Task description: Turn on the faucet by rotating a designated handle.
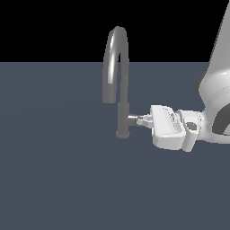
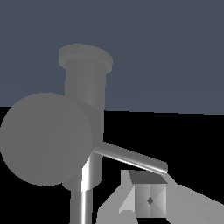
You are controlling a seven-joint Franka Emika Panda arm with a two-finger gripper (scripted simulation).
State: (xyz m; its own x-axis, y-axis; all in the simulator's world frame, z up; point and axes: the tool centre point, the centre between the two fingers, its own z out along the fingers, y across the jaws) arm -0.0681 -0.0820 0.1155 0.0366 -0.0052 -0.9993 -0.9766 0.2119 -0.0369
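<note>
In the exterior view the faucet stands mid-scene, its handle jutting toward three o'clock straight at the gripper, which meets the stub end-on along its long axis; whether the fingers clamp it I cannot tell

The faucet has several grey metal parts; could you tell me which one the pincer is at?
The handle, the short stub off the post's side; the pincer meets it, not the spout.

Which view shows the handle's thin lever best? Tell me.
The wrist view: the lever shows plainly, slanting out from the round handle end toward a fingertip. In the exterior view the handle stub and part of the lever show beside the faucet post; the gripper hides the lever's tip.
</note>
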